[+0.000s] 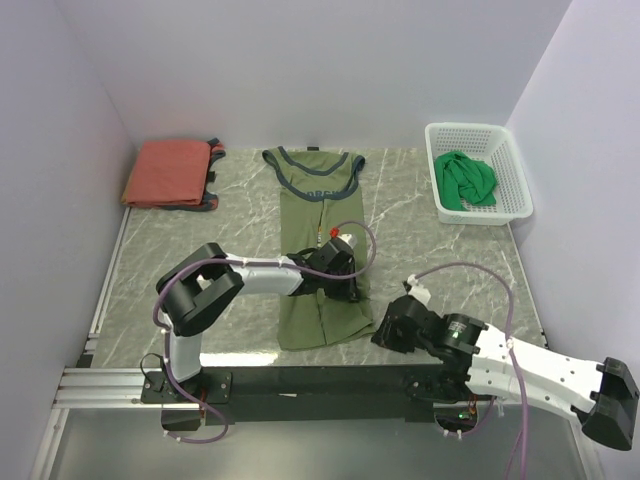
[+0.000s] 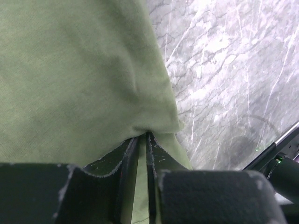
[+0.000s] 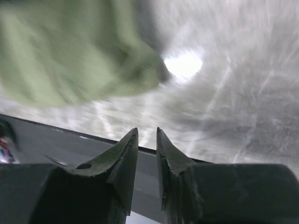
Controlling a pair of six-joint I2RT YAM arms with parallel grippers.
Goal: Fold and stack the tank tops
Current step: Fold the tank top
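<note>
The olive green tank top (image 1: 318, 215) lies lengthwise mid-table, navy neckline at the far end. My left gripper (image 1: 348, 285) is shut on its right edge; in the left wrist view the fingertips (image 2: 142, 135) pinch a fold of the olive cloth (image 2: 70, 70). My right gripper (image 1: 385, 328) hovers by the top's near right corner, jaws almost together with nothing between them (image 3: 147, 130); the olive cloth (image 3: 70, 51) shows blurred to its upper left. The rust-red tank top (image 1: 170, 172) lies folded at the far left. The bright green tank top (image 1: 465, 180) is bunched in the basket.
A white mesh basket (image 1: 480, 130) stands at the far right corner. The marble tabletop (image 1: 440, 250) is walled on the left, back and right. A black rail (image 1: 300, 380) runs along the near edge by the arm bases.
</note>
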